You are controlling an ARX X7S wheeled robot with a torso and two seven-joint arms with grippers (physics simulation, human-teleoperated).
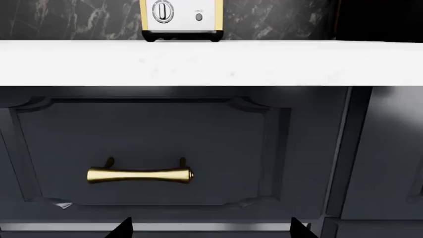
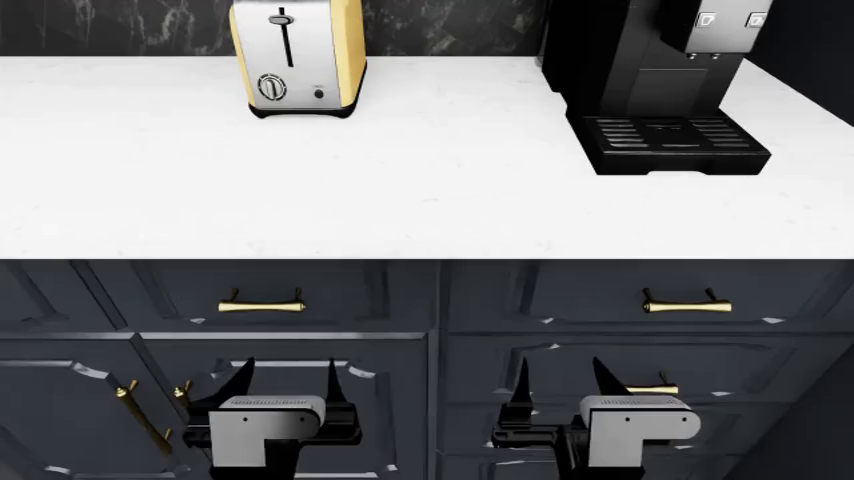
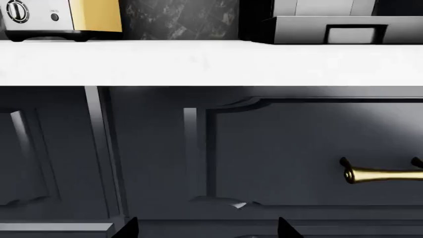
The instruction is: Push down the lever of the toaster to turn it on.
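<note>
The toaster stands at the back left of the white counter, yellow sides, silver face. Its lever is a small silver tab at the top of the black slot, above the round dial. The left wrist view shows only the toaster's lower face; the right wrist view shows its corner. The lever is out of both wrist views. My left gripper and right gripper are both open and empty, low in front of the dark cabinet drawers, far below the toaster.
A large black coffee machine stands at the back right of the counter. Dark drawers with brass handles face the grippers. The counter's front edge overhangs above both grippers.
</note>
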